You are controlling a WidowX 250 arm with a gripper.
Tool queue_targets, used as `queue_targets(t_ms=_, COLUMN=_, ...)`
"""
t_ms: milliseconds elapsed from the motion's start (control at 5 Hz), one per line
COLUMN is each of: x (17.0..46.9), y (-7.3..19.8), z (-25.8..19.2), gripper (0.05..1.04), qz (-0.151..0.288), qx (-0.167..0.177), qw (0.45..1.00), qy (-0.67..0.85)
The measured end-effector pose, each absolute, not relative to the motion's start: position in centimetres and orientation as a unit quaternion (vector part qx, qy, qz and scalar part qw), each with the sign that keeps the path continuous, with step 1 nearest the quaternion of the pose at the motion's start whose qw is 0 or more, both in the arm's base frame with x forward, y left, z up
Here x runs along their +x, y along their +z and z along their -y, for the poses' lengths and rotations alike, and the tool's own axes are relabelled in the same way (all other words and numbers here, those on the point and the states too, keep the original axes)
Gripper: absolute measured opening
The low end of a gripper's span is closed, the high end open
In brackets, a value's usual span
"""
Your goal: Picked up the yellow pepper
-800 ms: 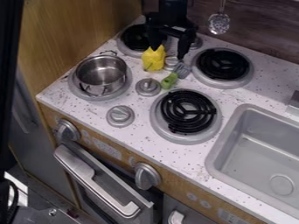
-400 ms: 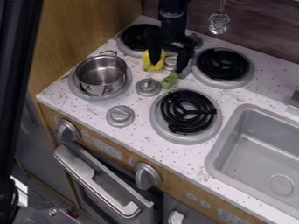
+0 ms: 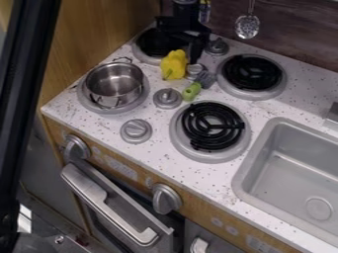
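Oven door: seen nearest, at seven o'clock; a long silver handle (image 3: 109, 207) is fixed across it.
Oven knobs: two, silver; one (image 3: 166, 198) set at six o'clock, one (image 3: 77, 147) at eight.
Sink: grey basin (image 3: 245, 187), sunk into the speckled white counter (image 3: 198, 174) at four o'clock.
Front burner: black coil (image 3: 210, 126) in a silver rim, placed just to three o'clock of the view's middle.
Pot: small, silver, two-handled (image 3: 114, 84); stood on a burner at ten o'clock.
Utensil: grey slotted head and green handle (image 3: 191, 91); laid on the counter at one o'clock, its head pointed up and to the right.
Yellow pepper: one (image 3: 173, 65); found on the counter at twelve o'clock, with the pot at its eight o'clock and a silver stove knob (image 3: 194, 70) just beside it at three.
Back burners: two; one (image 3: 252, 72) set at two o'clock, the other (image 3: 153, 43) at twelve, partly covered by the gripper.
Gripper: black (image 3: 182, 38); held at the pepper's twelve o'clock, near it.
Jaws: whether apart or together cannot be told.
Slotted spoon: silver (image 3: 247, 26), hung at one o'clock against the dark wall (image 3: 297, 34).
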State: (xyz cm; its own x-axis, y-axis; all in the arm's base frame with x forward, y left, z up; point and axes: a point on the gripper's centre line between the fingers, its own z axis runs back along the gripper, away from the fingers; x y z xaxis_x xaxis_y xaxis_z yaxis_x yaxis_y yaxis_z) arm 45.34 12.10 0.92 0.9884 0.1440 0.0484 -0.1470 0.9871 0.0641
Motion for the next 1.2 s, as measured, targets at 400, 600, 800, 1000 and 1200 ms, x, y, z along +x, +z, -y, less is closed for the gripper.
queue_targets(t_ms=400, x=46.0, y=0.0, z=-15.3, gripper=0.996, qz=0.019, qx=0.031, qw=0.992, qy=0.117)
queue_targets(t_ms=600, x=45.8, y=-1.4, z=-14.6, gripper=0.996, qz=0.008, qx=0.006, qw=0.992, qy=0.127)
queue_targets(t_ms=800, x=45.6, y=-2.2, z=-13.1, gripper=0.996, qz=0.000, qx=-0.019, qw=0.992, qy=0.126)
queue_targets(t_ms=1000, x=45.7, y=-2.3, z=-12.4, gripper=0.996, qz=-0.001, qx=-0.025, qw=0.992, qy=0.121)
queue_targets(t_ms=1200, x=45.8, y=-2.3, z=-12.0, gripper=0.969, qz=-0.002, qx=-0.020, qw=0.993, qy=0.114)
